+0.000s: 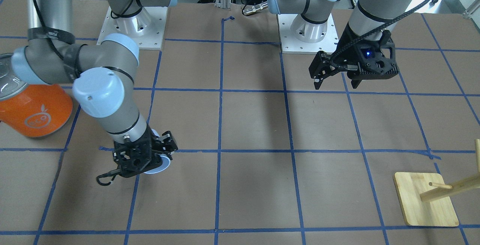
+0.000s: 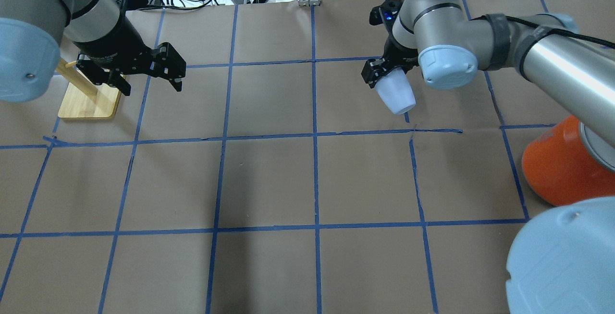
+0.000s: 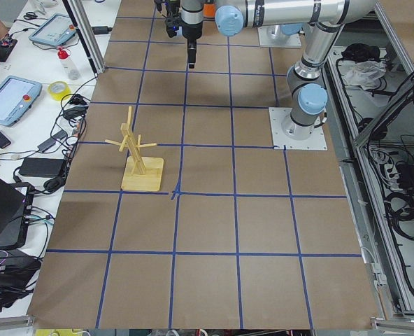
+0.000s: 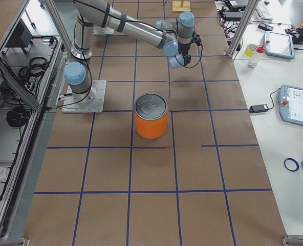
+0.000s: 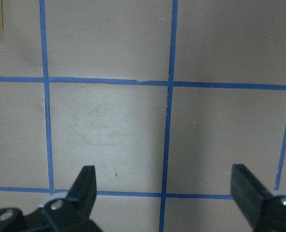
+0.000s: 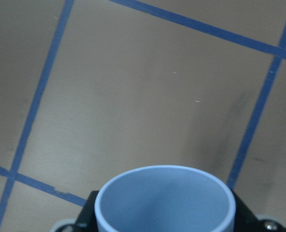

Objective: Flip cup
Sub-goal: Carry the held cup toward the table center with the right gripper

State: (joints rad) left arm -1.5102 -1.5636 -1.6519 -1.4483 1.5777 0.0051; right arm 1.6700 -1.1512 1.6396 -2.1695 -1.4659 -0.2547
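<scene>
The cup [image 2: 396,94] is a small pale blue-white tumbler held in my right gripper [image 2: 384,73], tilted above the brown table, with its base pointing away from the wrist. The right wrist view looks into its light blue inside [image 6: 164,200]. In the front-facing view only its pale round end [image 1: 156,168] shows under the right gripper [image 1: 159,154]. My left gripper [image 2: 153,86] is open and empty, hovering above the table far from the cup. It also shows in the front-facing view [image 1: 335,85], and the left wrist view shows its spread fingers [image 5: 87,181].
A large orange can [image 2: 562,165] with a silver top stands near the right arm and also shows in the front-facing view [image 1: 33,114]. A wooden peg stand [image 2: 89,100] sits beside the left gripper. Blue tape lines grid the table.
</scene>
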